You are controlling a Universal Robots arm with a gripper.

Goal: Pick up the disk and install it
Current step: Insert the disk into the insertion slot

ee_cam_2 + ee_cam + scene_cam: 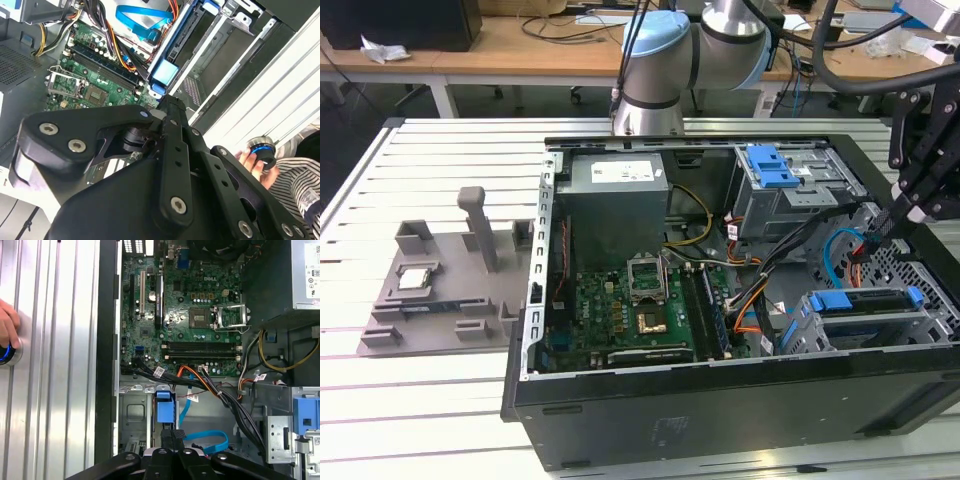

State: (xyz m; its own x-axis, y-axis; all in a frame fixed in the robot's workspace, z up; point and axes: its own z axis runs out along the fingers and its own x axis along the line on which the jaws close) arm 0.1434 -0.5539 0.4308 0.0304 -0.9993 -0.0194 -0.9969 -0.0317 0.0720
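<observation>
Exterior view shows the disk (865, 300) seated in the case's drive cage (872, 328), just below the pincer (882, 228); whether the pincer is open I cannot tell, so installation looks nearly complete

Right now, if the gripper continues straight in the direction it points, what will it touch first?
Most likely the blue carrier rail of the disk in the drive bay: in the first wrist view the gripper sits right at it. Whether they already touch is unclear.
</observation>
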